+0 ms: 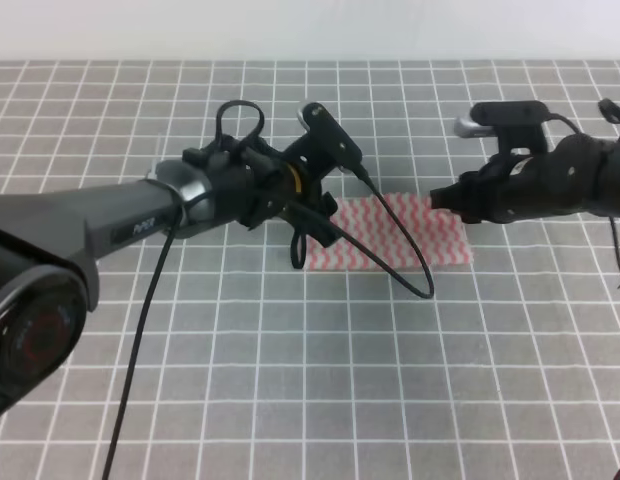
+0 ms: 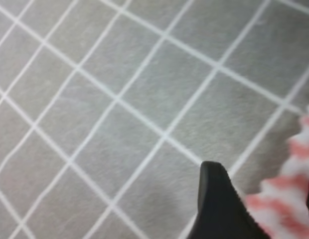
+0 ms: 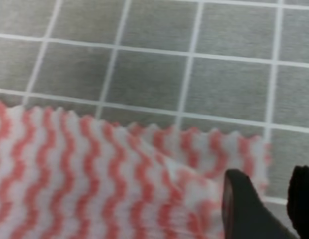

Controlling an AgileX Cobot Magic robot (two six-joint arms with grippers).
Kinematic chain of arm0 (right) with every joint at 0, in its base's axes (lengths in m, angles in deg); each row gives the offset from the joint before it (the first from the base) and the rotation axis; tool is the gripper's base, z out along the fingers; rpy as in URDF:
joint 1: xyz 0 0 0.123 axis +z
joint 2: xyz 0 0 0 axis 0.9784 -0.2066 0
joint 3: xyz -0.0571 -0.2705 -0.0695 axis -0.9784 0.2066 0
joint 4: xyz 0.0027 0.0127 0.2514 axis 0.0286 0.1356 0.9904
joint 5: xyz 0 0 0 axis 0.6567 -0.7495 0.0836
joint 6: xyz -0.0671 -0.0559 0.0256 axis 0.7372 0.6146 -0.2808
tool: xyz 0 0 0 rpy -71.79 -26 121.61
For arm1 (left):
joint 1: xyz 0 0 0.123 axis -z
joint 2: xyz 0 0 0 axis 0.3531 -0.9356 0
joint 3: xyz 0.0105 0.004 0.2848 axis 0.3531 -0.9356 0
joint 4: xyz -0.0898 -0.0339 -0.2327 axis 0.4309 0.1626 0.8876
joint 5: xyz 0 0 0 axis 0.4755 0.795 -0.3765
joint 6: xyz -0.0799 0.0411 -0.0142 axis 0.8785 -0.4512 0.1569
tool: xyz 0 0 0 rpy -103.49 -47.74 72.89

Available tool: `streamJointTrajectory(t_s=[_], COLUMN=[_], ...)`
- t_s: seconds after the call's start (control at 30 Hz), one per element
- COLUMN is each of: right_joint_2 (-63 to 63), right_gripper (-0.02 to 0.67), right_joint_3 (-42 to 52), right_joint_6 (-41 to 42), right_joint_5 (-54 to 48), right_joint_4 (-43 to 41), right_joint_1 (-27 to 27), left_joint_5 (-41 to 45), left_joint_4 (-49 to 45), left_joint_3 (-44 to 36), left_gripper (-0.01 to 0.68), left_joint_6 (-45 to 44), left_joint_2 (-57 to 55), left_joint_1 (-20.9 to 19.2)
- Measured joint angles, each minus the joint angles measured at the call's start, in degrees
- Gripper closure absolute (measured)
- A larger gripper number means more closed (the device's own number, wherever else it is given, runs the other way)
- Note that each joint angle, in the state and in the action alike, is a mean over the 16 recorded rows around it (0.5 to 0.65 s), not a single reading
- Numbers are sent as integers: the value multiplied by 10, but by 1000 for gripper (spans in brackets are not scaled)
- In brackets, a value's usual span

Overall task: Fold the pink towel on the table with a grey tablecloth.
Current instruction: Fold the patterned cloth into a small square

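Currently the pink towel (image 1: 395,235) lies between both grippers: left gripper (image 1: 312,240) and right gripper (image 1: 445,200), jaw states unclear; grey tablecloth (image 1: 290,380) open around.

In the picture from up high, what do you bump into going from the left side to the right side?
Left arm → left gripper → pink towel → right gripper → right arm, all over the grey tablecloth.

Work surface is a large flat table covered in grey cloth with a thin white grid (image 1: 290,380). Only item lying on it: a thin pink-and-white zigzag-striped towel (image 1: 405,235), flat, right of centre, edges roughly following the grid lines.
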Motion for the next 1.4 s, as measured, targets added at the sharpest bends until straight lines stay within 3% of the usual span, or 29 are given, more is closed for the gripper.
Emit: streamJointTrajectory(t_s=[0.3,0.5,0.77,1.03,1.4], right_joint_2=[0,2,1,-2,-17], right_gripper=[445,406,330,296,305], right_joint_3=[-17,-28,-30,-30,-31], right_joint_6=[0,-1,-1,-1,0], right_joint_5=[-51,-90,-129,-158,-179], right_joint_4=[0,0,1,2,21], right_joint_1=[-16,-21,-22,-22,-22], left_joint_5=[5,30,102,176,220], left_joint_4=[-4,3,69,224,335], left_joint_3=[0,0,1,1,1], left_gripper=[324,335,473,634,673], left_joint_6=[1,19,38,-39,-136], left_joint_2=[9,33,75,88,47], left_joint_1=[-19,-22,-23,-23,-23])
